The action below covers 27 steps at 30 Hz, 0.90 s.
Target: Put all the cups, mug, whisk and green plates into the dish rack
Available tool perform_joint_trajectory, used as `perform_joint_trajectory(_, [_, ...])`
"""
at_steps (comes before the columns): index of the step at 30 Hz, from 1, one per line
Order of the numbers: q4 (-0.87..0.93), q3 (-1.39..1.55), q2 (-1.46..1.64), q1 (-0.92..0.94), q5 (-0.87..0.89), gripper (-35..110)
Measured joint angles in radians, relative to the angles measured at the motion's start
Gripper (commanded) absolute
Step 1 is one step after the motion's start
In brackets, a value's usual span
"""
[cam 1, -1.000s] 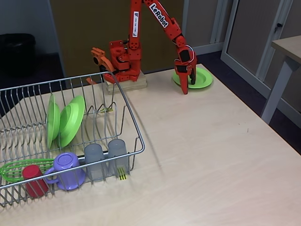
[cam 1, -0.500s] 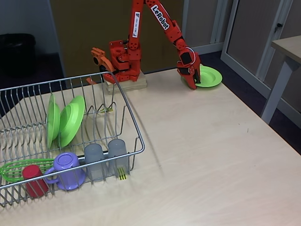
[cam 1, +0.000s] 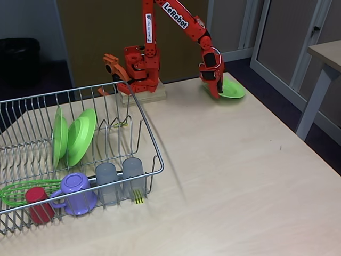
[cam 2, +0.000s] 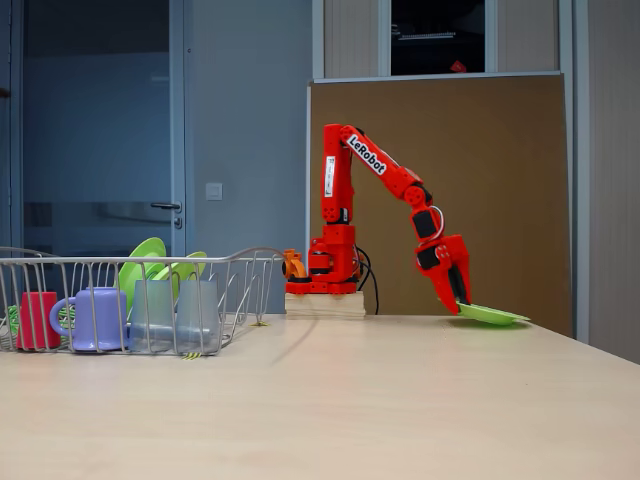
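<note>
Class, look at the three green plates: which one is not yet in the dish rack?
The green plate at the table's far edge, gripped at its rim by the gripper. The other two plates stand on edge in the dish rack.

In the dish rack: two plates behind mug, tumblers; third plate far right, on table.

You have bright, even indoor light in both fixed views, with no harsh glare. The dish rack throws a soft shadow rightward onto the pale counter. The low side view is slightly soft, its blue doorway dim. The gripper and its plate show slight motion blur.
</note>
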Motion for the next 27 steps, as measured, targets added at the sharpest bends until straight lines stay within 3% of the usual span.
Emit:
perform_joint_trajectory(10, [0.469,-0.244,0.109,0.126,-0.264,0])
perform_joint_trajectory(27, [0.911,-0.606,0.150,0.407,-0.729,0])
